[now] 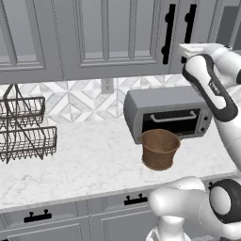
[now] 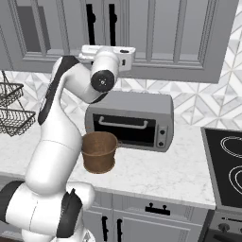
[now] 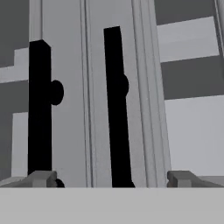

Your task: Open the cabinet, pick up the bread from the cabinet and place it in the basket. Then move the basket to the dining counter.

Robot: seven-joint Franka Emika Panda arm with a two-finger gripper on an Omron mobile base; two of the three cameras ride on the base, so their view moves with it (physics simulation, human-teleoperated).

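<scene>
Before cabinet (image 3: 78,87) handles, open hand (image 3: 111,178)

A rendered home kitchen. Grey wall cabinets (image 1: 103,37) with tall black bar handles (image 1: 168,34) hang over a white marble counter (image 1: 84,164) with grey drawers (image 1: 70,214) below. A patterned tile backsplash (image 1: 75,99) holds a wall outlet (image 1: 107,85). On the counter stand a toaster oven (image 2: 132,120), a woven basket (image 2: 99,151) and a 2-tier wire rack (image 1: 23,127). A black cooktop (image 2: 227,165) lies at the right.
</scene>
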